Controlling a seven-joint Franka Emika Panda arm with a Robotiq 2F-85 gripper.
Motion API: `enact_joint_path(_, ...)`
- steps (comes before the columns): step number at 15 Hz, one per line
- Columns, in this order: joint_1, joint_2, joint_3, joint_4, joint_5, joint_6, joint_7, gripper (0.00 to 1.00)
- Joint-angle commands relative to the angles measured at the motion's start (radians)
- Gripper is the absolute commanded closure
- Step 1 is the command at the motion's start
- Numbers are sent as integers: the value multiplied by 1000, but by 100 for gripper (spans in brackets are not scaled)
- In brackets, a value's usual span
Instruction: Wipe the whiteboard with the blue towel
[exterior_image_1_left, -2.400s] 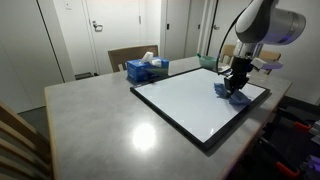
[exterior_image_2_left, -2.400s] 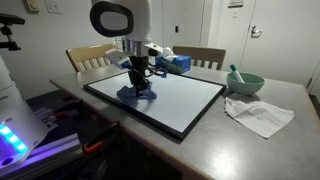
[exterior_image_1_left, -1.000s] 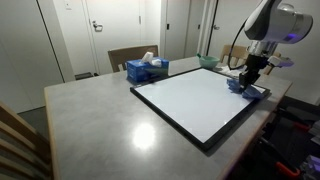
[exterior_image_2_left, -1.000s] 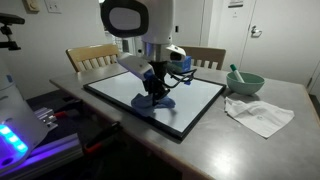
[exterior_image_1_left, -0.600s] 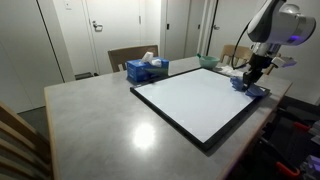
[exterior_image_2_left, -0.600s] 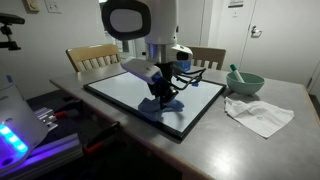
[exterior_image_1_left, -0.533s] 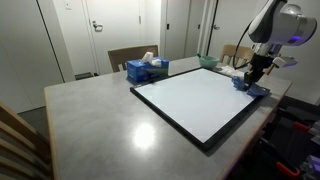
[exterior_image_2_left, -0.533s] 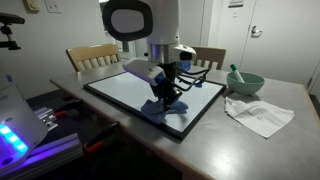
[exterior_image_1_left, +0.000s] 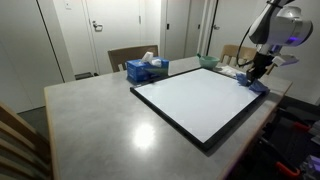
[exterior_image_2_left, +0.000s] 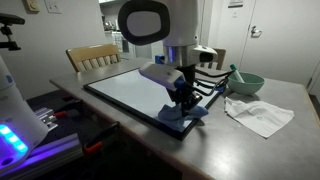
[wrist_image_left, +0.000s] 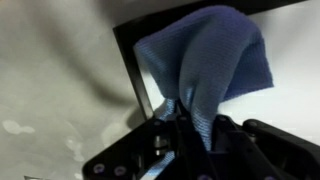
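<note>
Wrist view shows our claw (wrist_image_left: 185, 118) clamped on the blue towel (wrist_image_left: 208, 60) at the edge of the whiteboard (wrist_image_left: 295, 100); we should press evenly and overlap strokes.

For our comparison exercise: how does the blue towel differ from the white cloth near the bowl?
The blue towel is pinched in the tool; the white cloth lies loose. The towel sits at the edge of the whiteboard; the cloth is on the table. Both are soft and wrinkled.
</note>
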Motion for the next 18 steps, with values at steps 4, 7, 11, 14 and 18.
enact_joint_path(4, 13, 95, 1, 88, -14, 12, 4, 96)
enact_joint_path(7, 24, 106, 6, 91, -14, 7, 6, 96)
enact_joint_path(11, 75, 102, -48, 68, -55, 22, 31, 96)
enact_joint_path(14, 157, 93, -175, 34, -330, 21, 192, 52)
enact_joint_path(18, 147, 3, -179, 3, -537, -49, 286, 23)
